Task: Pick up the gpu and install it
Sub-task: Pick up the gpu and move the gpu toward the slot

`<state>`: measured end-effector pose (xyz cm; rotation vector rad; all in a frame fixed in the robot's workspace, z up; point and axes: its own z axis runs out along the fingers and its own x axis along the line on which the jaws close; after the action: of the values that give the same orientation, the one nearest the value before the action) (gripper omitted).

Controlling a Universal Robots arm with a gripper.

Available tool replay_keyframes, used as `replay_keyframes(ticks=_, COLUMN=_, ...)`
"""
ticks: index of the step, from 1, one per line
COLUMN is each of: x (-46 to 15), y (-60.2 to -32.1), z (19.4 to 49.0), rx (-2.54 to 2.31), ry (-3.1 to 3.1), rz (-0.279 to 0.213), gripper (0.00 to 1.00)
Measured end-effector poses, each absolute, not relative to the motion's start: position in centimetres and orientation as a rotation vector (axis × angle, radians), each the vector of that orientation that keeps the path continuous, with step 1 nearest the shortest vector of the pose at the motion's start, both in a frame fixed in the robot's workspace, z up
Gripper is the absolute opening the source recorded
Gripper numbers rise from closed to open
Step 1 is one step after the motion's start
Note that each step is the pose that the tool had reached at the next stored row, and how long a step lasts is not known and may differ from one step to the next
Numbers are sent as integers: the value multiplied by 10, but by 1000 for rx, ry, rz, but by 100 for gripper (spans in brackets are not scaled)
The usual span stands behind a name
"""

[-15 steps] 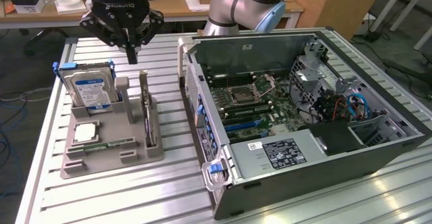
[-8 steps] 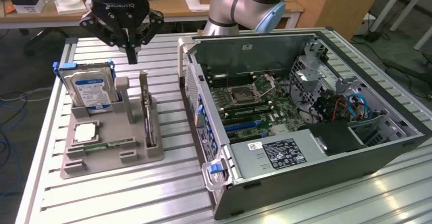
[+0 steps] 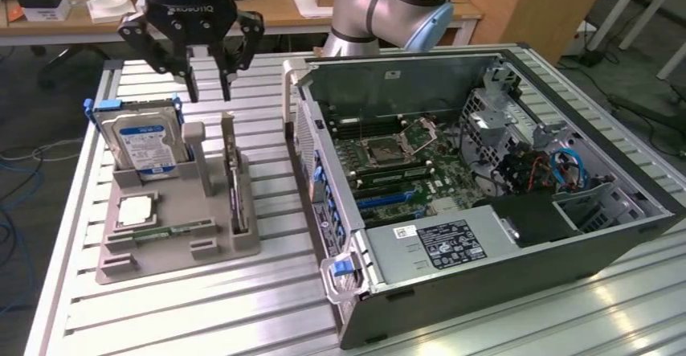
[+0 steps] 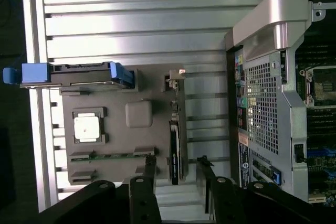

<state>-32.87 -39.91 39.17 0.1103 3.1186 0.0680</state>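
Observation:
The gpu (image 3: 231, 173) is a thin dark card with a silvery bracket end. It stands on edge in a slot on the exterior view's right side of the grey holder tray (image 3: 214, 247). My gripper (image 3: 210, 96) hangs above the card, open, with nothing between its fingers. In the wrist view the gpu (image 4: 175, 148) lies as a narrow dark strip, and my gripper (image 4: 177, 167) has one fingertip on each side of the card's near end, apart from it. The open computer case (image 3: 600, 235) lies on its side to the exterior view's right, motherboard (image 3: 399, 159) exposed.
A silver hard drive (image 3: 146, 141) with a blue-white label stands in the tray's far-left slot. A processor (image 3: 136, 210) and a green memory stick (image 3: 172, 231) lie in the tray. The case's white handle (image 3: 340, 272) juts toward the tray. The table (image 3: 214, 316) is ribbed aluminium.

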Motion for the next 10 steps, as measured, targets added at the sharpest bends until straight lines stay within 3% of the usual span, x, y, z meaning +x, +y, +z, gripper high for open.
replay_keyframes(ticks=1, x=-329, y=-399, z=392, rx=94, ry=3120, rz=68, gripper=47)
replay_keyframes(ticks=3, x=-329, y=-399, z=391, rx=44, ry=3123, rz=68, gripper=47)
replay_keyframes(ticks=4, x=-329, y=-399, z=391, rx=16, ry=3124, rz=69, gripper=53)
replay_keyframes(ticks=10, x=-329, y=-400, z=381, rx=-27, ry=3129, rz=70, gripper=53)
